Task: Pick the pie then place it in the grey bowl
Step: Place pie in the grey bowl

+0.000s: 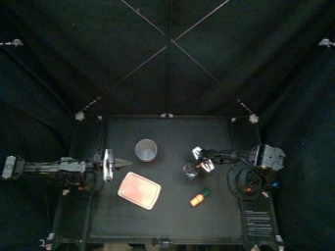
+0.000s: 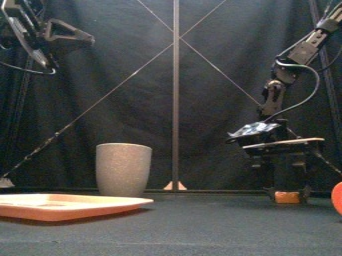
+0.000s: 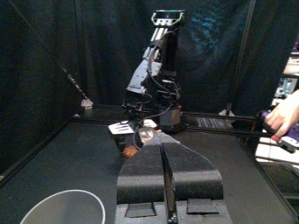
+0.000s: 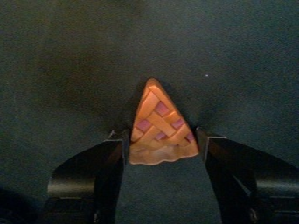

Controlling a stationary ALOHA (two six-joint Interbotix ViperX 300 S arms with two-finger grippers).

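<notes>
The pie [image 4: 158,129], an orange lattice-topped wedge, lies low at the table between the jaws of my right gripper [image 4: 160,144]. Both jaws press against its wide end. In the front view the right gripper [image 2: 285,190] is down at the table on the right with the pie [image 2: 285,197] in it. The grey speckled cup [image 1: 145,149] stands upright at the back, left of middle, apart from the right gripper [image 1: 194,169]. My left gripper [image 3: 167,171] is shut and holds nothing, raised high above the table's left side [image 1: 110,167], with the cup [image 3: 65,208] just ahead of it.
A flat pink tray [image 1: 140,188] lies in front of the cup, left of middle. A small orange toy [image 1: 198,199] sits near the front, just in front of the right gripper, and shows at the right edge of the front view [image 2: 337,197].
</notes>
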